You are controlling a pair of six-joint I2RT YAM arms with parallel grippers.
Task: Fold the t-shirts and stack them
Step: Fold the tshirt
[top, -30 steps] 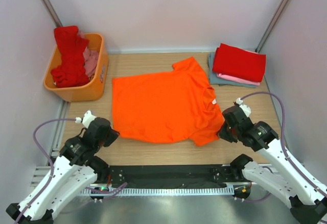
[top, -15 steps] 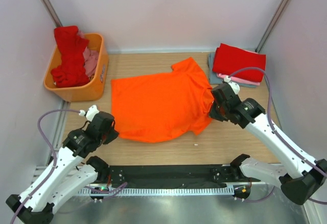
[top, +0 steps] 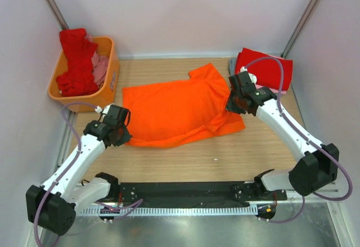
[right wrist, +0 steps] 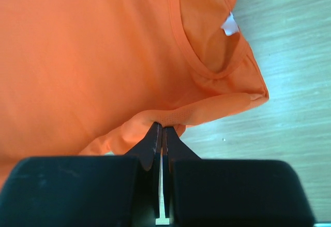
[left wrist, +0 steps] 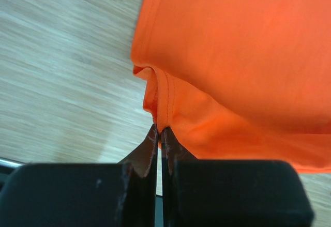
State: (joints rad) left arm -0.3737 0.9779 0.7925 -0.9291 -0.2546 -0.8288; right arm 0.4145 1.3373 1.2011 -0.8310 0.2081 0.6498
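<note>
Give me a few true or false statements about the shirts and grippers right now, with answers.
1. The left gripper is shut on the orange t-shirt at its hem. True.
2. The right gripper hangs open, holding nothing. False: it is shut on the orange t-shirt near the collar.
3. The basket is empty. False: it holds a red shirt and a pink shirt.
4. The folded stack has a red shirt on top. True.

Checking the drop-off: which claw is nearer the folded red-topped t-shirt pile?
Right. The right claw is beside the folded red-topped t-shirt pile; the left claw is far across the wooden table.
</note>
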